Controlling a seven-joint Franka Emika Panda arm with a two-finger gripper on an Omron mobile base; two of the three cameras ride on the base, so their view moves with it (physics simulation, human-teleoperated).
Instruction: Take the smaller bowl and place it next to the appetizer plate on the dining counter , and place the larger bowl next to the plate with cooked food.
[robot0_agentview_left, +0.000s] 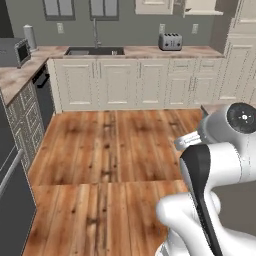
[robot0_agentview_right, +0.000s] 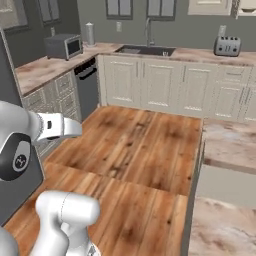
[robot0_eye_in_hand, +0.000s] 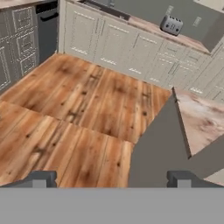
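Both base views look forward and down from behind the arm, over the wooden floor (robot0_agentview_left: 105, 165) toward the far cabinets (robot0_agentview_right: 165, 85) and toaster (robot0_agentview_left: 170, 41). The hand view, perhaps slightly tilted, looks down at the same floor and the dining counter (robot0_eye_in_hand: 199, 118).

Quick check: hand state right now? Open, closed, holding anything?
Hand: open, fingertips spread wide, nothing between them; it looks out over the wooden floor.

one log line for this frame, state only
hand: open, empty, high above wood floor | dining counter: at right, near end bare | toaster: far worktop | bowls: unseen
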